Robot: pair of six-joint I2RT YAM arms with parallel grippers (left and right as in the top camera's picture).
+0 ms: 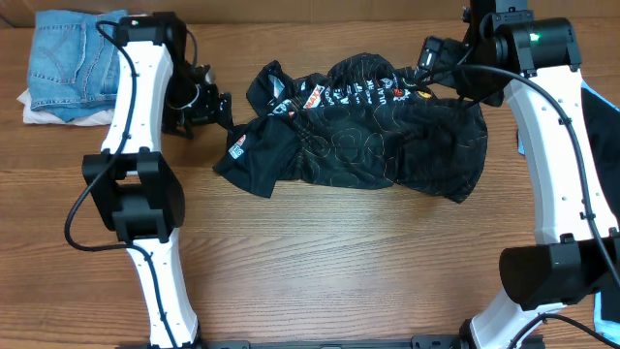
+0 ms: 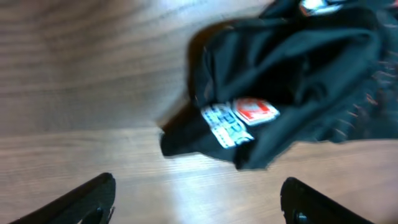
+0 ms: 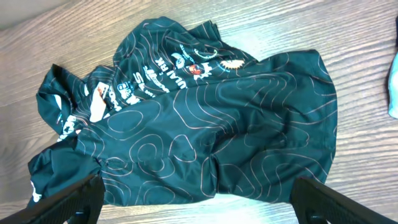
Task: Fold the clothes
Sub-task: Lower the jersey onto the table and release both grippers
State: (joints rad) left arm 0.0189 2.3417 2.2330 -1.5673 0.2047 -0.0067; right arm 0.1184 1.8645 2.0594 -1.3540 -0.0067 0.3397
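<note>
Black jersey (image 1: 358, 126) lay crumpled; my left claw (image 2: 198, 186) at its nine o'clock, right claw (image 3: 198, 186) at two, both released.

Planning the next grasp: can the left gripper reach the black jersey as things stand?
Probably yes. The left gripper is open and faces the jersey's near edge, with only bare table between them; nothing blocks it.

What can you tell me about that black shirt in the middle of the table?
The black jersey looks like thin, soft sports fabric, printed with fine contour lines and colourful logos. It lies crumpled and unfolded on the wooden table, a sleeve spread toward the left. Nothing grips it.
</note>
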